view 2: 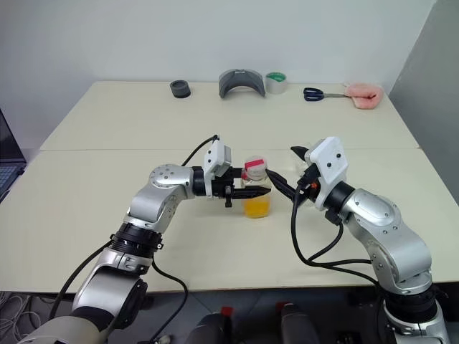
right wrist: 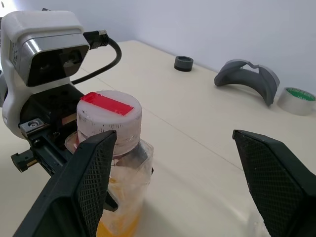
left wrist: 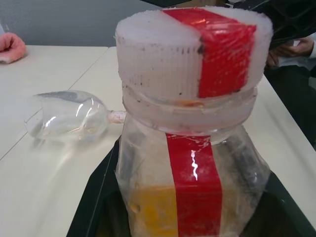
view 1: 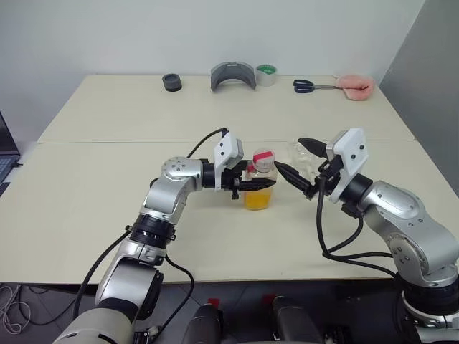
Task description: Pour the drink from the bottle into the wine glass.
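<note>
— Where's the bottle [view 1: 259, 183] now?

— Mid-table, upright, the left gripper [view 1: 252, 185] pinching its body from the side. The cap [view 1: 264, 158] is on; the drink [view 1: 258, 196] fills only the lower part.

— And the other hand?

— The right gripper [view 1: 301, 165] has its fingers spread wide, one tip just beside the cap, nothing held. The wine glass [left wrist: 69, 115] lies tipped over on the table [view 1: 107, 158] behind the bottle.

— Tricky to handle?

— I'd guess the bottle is light, thin and squashy, so take it low on the body. The glass looks fragile and prone to rolling; take it by the stem.

— Anything in the way?

— A black ring [view 1: 171, 82], grey bracket [view 1: 233, 74], tape roll [view 1: 266, 74], scissors [view 1: 310, 86] and pink cloth [view 1: 356, 87] sit along the far edge, out of the way
</note>
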Robot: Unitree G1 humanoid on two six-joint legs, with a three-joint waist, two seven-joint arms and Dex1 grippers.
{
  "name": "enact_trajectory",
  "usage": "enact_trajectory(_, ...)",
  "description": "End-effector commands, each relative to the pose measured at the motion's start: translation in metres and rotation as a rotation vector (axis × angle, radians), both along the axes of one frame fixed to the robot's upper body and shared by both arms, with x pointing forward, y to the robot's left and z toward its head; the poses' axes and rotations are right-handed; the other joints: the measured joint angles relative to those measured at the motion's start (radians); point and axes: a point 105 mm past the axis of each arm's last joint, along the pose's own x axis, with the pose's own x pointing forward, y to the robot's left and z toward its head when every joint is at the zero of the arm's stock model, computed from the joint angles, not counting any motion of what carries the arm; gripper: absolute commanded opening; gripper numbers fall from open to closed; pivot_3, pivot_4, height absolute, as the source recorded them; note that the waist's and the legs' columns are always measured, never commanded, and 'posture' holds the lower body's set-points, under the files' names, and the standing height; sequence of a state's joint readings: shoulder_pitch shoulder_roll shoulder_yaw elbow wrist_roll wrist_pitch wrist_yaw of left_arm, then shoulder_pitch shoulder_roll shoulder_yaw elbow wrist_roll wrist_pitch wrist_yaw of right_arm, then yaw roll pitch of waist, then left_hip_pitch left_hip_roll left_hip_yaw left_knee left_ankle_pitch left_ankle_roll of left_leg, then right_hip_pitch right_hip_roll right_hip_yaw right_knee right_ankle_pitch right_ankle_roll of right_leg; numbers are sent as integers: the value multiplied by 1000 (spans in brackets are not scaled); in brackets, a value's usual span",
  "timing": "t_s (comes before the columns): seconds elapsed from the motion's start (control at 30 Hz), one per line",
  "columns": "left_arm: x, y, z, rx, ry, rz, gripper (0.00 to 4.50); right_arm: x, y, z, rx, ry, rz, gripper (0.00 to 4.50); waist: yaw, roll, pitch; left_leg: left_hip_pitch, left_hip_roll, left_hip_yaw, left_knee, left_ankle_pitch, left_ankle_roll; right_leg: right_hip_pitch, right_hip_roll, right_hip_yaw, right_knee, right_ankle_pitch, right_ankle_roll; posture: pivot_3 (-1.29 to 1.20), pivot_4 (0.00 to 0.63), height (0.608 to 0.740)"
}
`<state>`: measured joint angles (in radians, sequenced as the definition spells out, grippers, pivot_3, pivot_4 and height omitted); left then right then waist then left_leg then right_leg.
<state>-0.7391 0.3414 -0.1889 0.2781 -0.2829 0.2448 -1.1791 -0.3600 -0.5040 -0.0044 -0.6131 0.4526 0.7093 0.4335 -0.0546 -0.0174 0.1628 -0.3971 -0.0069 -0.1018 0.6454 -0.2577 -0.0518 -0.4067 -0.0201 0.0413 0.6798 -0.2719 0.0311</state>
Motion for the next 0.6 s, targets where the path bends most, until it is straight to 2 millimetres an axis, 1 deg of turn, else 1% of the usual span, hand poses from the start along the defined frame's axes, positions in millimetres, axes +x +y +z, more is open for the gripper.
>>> enact_trajectory(0.03,-5,-5,16,-32,-69,-36,1815,-6,0,8,1,-37,9,3996,0,0,0,0,0,0,0,0,0,0,0,0,0,0,0,0,150,740)
enact_trajectory(0.17,-5,-5,16,-33,-68,-33,1815,-7,-1,7,1,-32,13,3996,0,0,0,0,0,0,0,0,0,0,0,0,0,0,0,0,150,740)
enact_trajectory(0.33,-5,-5,15,-35,-68,-31,1815,-14,-1,7,0,-15,55,3996,0,0,0,0,0,0,0,0,0,0,0,0,0,0,0,0,150,740)
enact_trajectory(0.6,-5,-4,15,-40,-66,-24,1815,-23,-9,7,-40,30,126,3996,0,0,0,0,0,0,0,0,0,0,0,0,0,0,0,0,150,740)
